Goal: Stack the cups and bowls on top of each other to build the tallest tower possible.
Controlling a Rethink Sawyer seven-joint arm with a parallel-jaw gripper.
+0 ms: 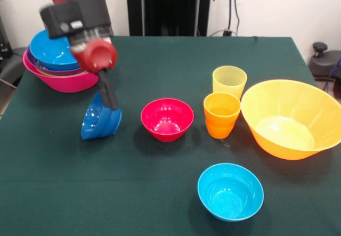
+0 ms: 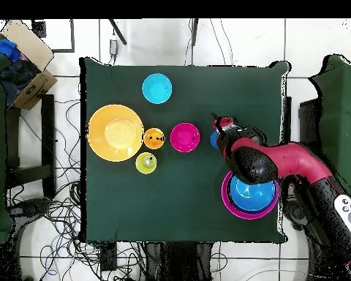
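Nearest the lens, one small cyan bowl (image 1: 230,191) sits upright and empty on the dark green cloth of the table (image 1: 160,193). Taking the small red bowl (image 1: 167,119) at the centre as the mark: the cyan bowl lies in front of it and to its right, while two cups stand to its right, the squat opaque orange cup (image 1: 221,114) with a stepped base close by and the ribbed translucent yellow cup (image 1: 229,81) just behind that one. Both are upright and empty. Beyond the cups, farther right of the red bowl, rests one large orange bowl (image 1: 290,120), glossy and holding nothing. To the red bowl's left, one dark blue bowl (image 1: 100,120) is tipped up on its side, its rim close to the black fingers of the gripper (image 1: 109,98), which are fully open, and the bowl lies slanted with its lower edge at the cloth. Behind and left of the red bowl stands the tower (image 1: 56,65), one nested stack: a large pink bowl at the base, a sky blue bowl innermost, thin purple and green rims between. Seen from overhead, the red arm (image 2: 295,161) crosses the stack.
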